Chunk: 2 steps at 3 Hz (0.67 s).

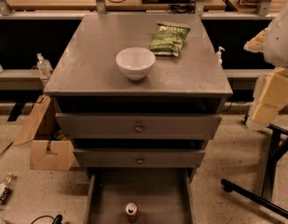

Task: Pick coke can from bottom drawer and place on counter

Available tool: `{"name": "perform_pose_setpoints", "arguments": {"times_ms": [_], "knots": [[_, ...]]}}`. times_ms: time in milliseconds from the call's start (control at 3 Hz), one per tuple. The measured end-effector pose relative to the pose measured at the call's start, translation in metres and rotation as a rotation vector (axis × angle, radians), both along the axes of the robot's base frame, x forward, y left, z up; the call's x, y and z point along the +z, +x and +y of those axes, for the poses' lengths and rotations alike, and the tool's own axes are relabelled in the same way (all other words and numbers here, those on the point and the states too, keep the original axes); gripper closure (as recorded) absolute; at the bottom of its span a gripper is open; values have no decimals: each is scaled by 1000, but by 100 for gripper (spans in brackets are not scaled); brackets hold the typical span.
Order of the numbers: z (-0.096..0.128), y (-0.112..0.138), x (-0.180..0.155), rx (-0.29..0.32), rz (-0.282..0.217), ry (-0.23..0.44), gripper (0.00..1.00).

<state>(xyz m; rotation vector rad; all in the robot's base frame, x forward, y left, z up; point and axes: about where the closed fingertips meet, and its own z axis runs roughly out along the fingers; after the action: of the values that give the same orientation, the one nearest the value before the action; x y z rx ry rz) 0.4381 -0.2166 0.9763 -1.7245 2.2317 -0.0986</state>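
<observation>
Item: small clear bottle (3,189) lying on the speckled floor, 8 o'clock of the view. Item: pump bottle (43,65) on a low ledge at 9 o'clock, just left of the cabinet. Item: opened cardboard box (45,143) on the floor below it, against the cabinet's left side. Item: table (87,64), the grey flat top of the cabinet, filling the upper middle. Item: white bowl (135,62), upright near the table's centre. Item: two shallow knobbed drawers, upper (181,126) and lower (181,158), each a little way out. Item: bottom drawer (162,192), pulled well out at 6 o'clock, plain grey floor showing. Item: coke can (131,212), standing upright on that drawer's floor, silver top up, slightly left of centre, apart from both side walls, at the view's bottom edge. Item: green chip bag (169,38), lying flat on the table at 1 o'clock from the bowl, not touching it. Item: second pump bottle (220,55), behind the table's right edge. Item: my tool (273,97), cream-coloured, at 3 o'clock by the right edge, beside the cabinet and well apart from the can; wide or narrow, I cannot tell.
</observation>
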Motion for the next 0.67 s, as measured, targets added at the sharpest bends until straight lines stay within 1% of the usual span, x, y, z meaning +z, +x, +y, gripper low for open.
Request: {"name": "perform_pose_setpoints", "arguments": {"times_ms": [333, 667], "knots": [[1, 1, 1, 7, -8, 9, 0], [8, 9, -38, 47, 13, 103, 0]]}}
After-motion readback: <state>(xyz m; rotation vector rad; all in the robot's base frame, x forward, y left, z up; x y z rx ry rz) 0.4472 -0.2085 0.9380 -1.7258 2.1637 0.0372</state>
